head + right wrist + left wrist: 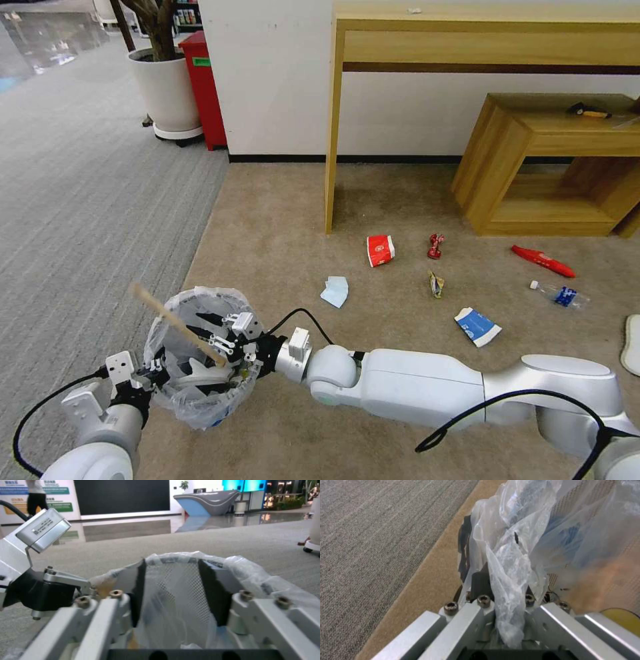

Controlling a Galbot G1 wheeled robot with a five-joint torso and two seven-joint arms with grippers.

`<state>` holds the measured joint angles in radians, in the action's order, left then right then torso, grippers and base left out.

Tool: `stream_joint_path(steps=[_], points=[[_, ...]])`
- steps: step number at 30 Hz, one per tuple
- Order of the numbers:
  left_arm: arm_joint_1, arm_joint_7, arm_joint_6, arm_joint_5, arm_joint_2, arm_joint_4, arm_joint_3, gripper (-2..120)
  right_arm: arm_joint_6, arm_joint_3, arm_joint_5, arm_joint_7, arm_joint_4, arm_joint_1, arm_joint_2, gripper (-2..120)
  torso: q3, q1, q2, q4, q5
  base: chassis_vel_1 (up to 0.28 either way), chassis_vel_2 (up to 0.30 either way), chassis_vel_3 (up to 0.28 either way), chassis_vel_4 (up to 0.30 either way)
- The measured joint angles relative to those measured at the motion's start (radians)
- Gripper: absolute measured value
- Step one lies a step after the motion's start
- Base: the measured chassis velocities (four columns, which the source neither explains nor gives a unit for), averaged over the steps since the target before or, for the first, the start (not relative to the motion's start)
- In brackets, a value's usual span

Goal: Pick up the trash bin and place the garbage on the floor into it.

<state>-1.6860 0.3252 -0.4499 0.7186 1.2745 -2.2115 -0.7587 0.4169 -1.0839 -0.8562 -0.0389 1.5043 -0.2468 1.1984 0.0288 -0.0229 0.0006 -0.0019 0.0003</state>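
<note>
The trash bin (208,408), black mesh lined with a crinkly clear bag, hangs low at my front left. My left gripper (155,371) is shut on its near rim, with bag plastic (511,562) pinched between the fingers (480,581). My right gripper (207,341) reaches in over the bin's mouth, open, its fingers (213,592) apart with nothing between them. A stick (175,321) leans inside the bin and pokes out past the rim. On the floor (280,220) lie the garbage: a red paper cup (380,250), red wrappers (435,245), a pale-blue mask (335,291), a blue-white carton (477,327) and a clear bottle (560,295).
A long red wrapper (543,261), a small crumpled wrapper (436,285) and a white slipper (632,343) lie to the right. A wooden table leg (331,133) and low shelf (553,167) stand behind the litter. Grey ribbed carpet (87,200), a plant pot (167,93) and a red box (203,87) are left.
</note>
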Motion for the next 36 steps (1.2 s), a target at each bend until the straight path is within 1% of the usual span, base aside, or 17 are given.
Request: stream_joint_path(steps=[2,5,6,8,12,13,14,15,17,21,23,25,26,29,30,32,36], points=[[0.002,0.000,0.000,0.000,0.001,0.004,0.000,0,0.000,0.002,0.002,-0.001,0.000,0.000,-0.001,52,0.000,0.000,0.000,0.0000,0.0000,0.000,0.000,0.000,0.000],[0.006,0.000,0.001,0.000,0.002,0.014,0.001,0,-0.002,0.017,0.003,-0.013,0.000,-0.001,0.001,67,0.000,0.000,0.000,0.0000,-0.0001,0.000,0.000,0.000,0.000],[0.006,0.000,0.001,0.000,0.002,0.014,0.001,0,-0.002,0.017,0.003,-0.013,0.000,-0.001,0.001,67,0.000,0.000,0.000,0.0000,-0.0001,0.000,0.000,0.000,0.000],[0.008,0.000,0.002,0.000,0.002,0.022,0.001,0,-0.012,0.044,0.006,-0.039,-0.001,-0.007,0.007,78,0.000,0.000,0.000,0.0000,0.0000,0.000,0.000,0.000,0.000],[0.009,0.000,0.003,-0.001,0.001,0.030,0.000,0,-0.029,0.086,0.010,-0.078,0.000,-0.018,0.012,86,0.000,0.000,0.000,0.0001,0.0000,0.000,0.000,0.000,0.000],[0.011,0.000,0.005,-0.001,0.000,0.038,-0.003,0,-0.061,0.145,0.011,-0.126,0.002,-0.029,0.009,95,0.000,0.000,0.000,0.0000,0.0000,0.000,0.000,0.000,0.000],[0.011,0.000,0.005,-0.001,0.000,0.038,-0.003,0,-0.061,0.145,0.011,-0.126,0.002,-0.029,0.009,95,0.000,0.000,0.000,0.0000,0.0000,0.000,0.000,0.000,0.000],[0.013,-0.001,0.007,0.000,-0.001,0.045,-0.004,0,-0.077,0.189,0.022,-0.158,0.001,-0.042,0.000,99,0.000,0.000,0.000,0.0003,0.0001,0.000,0.000,0.000,0.000],[0.013,-0.001,0.008,0.000,-0.002,0.049,-0.006,0,-0.085,0.217,0.032,-0.176,-0.004,-0.051,-0.011,99,0.000,0.000,0.000,0.0003,0.0001,0.000,0.000,0.000,0.000],[0.025,-0.001,0.010,0.013,-0.019,0.067,-0.017,0,-0.078,0.360,0.142,-0.239,-0.040,-0.159,-0.094,100,0.000,0.000,0.000,0.0000,0.0002,0.000,0.000,0.000,0.000],[0.027,-0.001,0.010,0.016,-0.022,0.069,-0.019,0,-0.072,0.374,0.156,-0.244,-0.044,-0.173,-0.107,100,0.000,0.000,0.000,-0.0002,0.0003,0.000,0.000,0.000,0.000],[0.033,0.001,0.010,0.026,-0.027,0.072,-0.023,0,-0.048,0.426,0.196,-0.256,-0.042,-0.232,-0.155,100,0.000,0.000,0.000,-0.0002,0.0002,0.000,0.000,0.000,0.000],[0.033,0.001,0.010,0.026,-0.027,0.072,-0.023,0,-0.048,0.426,0.196,-0.256,-0.042,-0.232,-0.155,100,0.000,0.000,0.000,-0.0002,0.0002,0.000,0.000,0.000,0.000],[0.038,0.003,0.010,0.039,-0.040,0.077,-0.030,0,-0.028,0.528,0.216,-0.261,-0.018,-0.320,-0.214,100,0.000,0.000,0.000,-0.0001,0.0002,0.000,0.000,0.000,0.000],[0.038,0.003,0.010,0.039,-0.040,0.077,-0.030,0,-0.028,0.528,0.216,-0.261,-0.018,-0.320,-0.214,100,0.000,0.000,0.000,-0.0001,0.0002,0.000,0.000,0.000,0.000],[0.039,0.005,0.010,0.049,-0.056,0.081,-0.037,0,-0.012,0.605,0.223,-0.252,-0.006,-0.380,-0.247,100,0.000,0.000,0.000,-0.0001,0.0002,0.000,0.000,0.000,0.000],[0.039,0.008,0.010,0.060,-0.070,0.081,-0.041,0,0.007,0.671,0.232,-0.238,0.000,-0.438,-0.273,100,0.000,0.000,0.000,-0.0001,0.0003,0.000,0.000,0.000,0.000]])
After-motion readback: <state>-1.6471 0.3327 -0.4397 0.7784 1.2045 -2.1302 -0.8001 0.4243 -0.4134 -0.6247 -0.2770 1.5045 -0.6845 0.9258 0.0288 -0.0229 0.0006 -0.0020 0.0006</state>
